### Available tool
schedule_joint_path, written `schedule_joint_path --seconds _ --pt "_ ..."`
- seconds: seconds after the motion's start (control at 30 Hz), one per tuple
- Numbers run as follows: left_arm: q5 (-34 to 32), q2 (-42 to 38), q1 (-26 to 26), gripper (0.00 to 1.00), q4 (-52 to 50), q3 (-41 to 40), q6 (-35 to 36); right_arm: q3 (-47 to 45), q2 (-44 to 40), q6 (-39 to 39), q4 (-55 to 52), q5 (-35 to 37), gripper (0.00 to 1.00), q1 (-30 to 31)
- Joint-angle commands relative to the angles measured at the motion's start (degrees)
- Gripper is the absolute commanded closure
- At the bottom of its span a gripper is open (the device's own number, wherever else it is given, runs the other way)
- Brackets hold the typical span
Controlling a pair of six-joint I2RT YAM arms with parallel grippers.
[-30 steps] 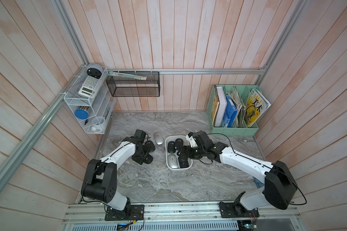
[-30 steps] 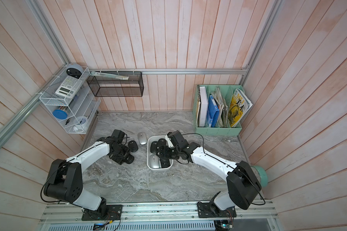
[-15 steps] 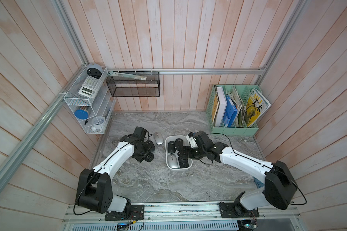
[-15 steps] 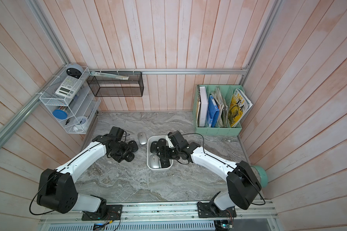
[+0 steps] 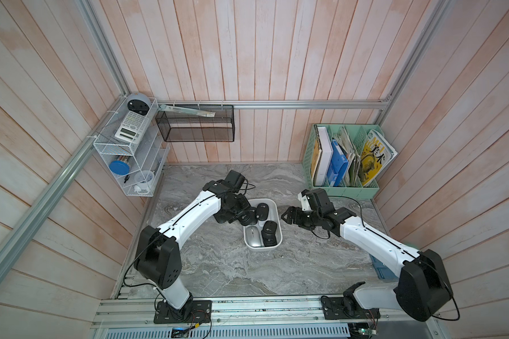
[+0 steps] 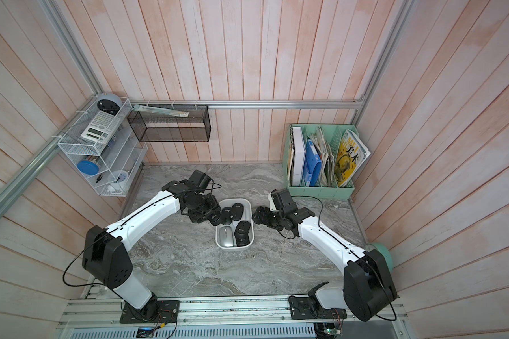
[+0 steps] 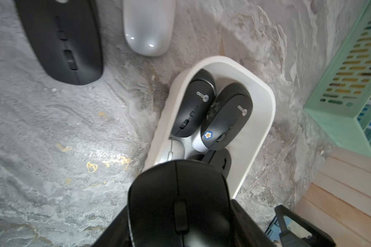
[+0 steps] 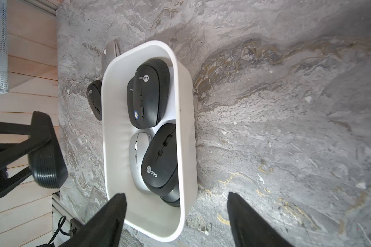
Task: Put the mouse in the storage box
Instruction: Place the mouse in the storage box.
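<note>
Clutching mouse (image 7: pixel 180 198), left gripper (image 5: pixel 242 217) over storage box (image 7: pixel 265 119)

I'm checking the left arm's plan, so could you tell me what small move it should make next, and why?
Probably ease the left gripper a little way in over the box, then let go. It is shut on a black mouse that hangs above the box's near rim, not yet inside.

Marble tabletop (image 5: pixel 218 270) under storage box (image 5: pixel 262 248)
</note>
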Motion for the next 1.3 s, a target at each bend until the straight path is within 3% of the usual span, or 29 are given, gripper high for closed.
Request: schedule_joint_path --seconds 0.0,0.13,0.33,0.5,0.77,1.27 --pt "3.27 3.7 -2.41 0.45 -2.17 3.84 4.34 -1.28 -1.6 -0.75 -2.08 0.39 0.2 -0.45" --pt "3.76 7.6 -4.56 0.45 -3.11 6.59 5.88 -2.06 -2.08 -0.32 -1.76 -0.22 0.2 -0.45" --pt "4.37 9.16 -4.56 0.45 -1.52 5.11 6.83 -2.27 -2.09 -0.18 -1.27 -0.81 0.2 -0.44" --pt "5.99 11.56 -4.41 0.44 -1.62 5.62 11.95 -2.01 -1.39 -0.29 -1.29 -0.99 0.2 -0.42" --pt "3.76 13.95 -3.69 0.44 -2.11 5.83 13.89 -1.17 -0.76 0.39 -1.14 -2.01 0.2 -0.08" --pt "3.43 14.05 -3.75 0.43 -2.43 3.26 14.85 3.79 8.17 0.22 3.83 -4.17 0.2 8.41"
